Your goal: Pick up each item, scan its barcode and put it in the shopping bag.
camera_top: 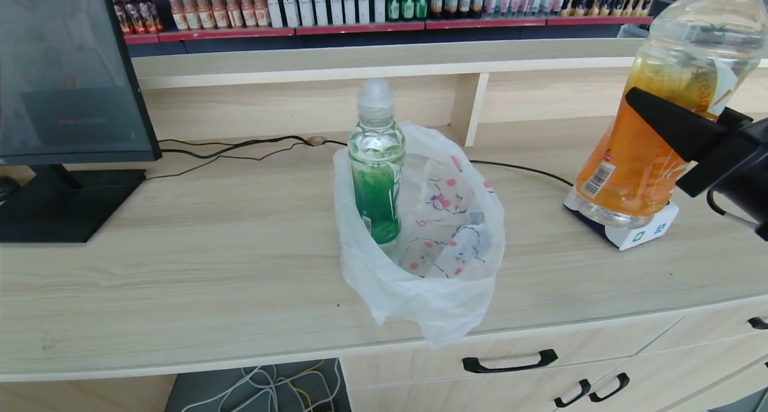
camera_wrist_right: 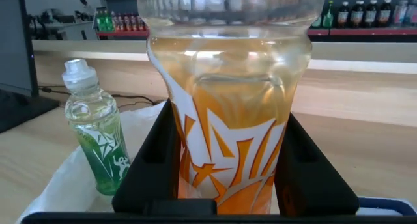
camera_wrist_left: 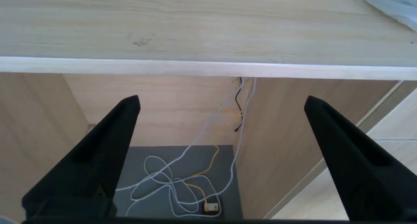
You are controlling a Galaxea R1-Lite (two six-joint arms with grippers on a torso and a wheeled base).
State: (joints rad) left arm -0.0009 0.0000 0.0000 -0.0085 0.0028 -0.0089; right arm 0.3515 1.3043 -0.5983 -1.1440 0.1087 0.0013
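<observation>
Our right gripper [camera_wrist_right: 229, 152] has its jaws clamped on the orange bottle [camera_top: 636, 160], right over the scanner [camera_top: 630, 231] at the worktop's [camera_top: 180, 280] right end. We see the green bottle [camera_top: 377, 160] standing in the shopping bag [camera_top: 420, 286], mid-worktop. The left gripper [camera_wrist_left: 221, 101] hangs by the near edge, jaws released.

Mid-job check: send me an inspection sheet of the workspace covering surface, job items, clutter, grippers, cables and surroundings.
Surface: wooden counter, with drawers under its front.
Job's things: green bottle upright inside the open shopping bag; orange bottle held over the scanner, contact unclear.
Clutter: monitor on its stand at the counter's left.
Grippers: right gripper fingers shut on the orange bottle; left gripper open, facing the counter's front edge.
Cables: black cable along the counter's back; white cables on the floor beneath.
Surroundings: shelves of bottles behind.
</observation>
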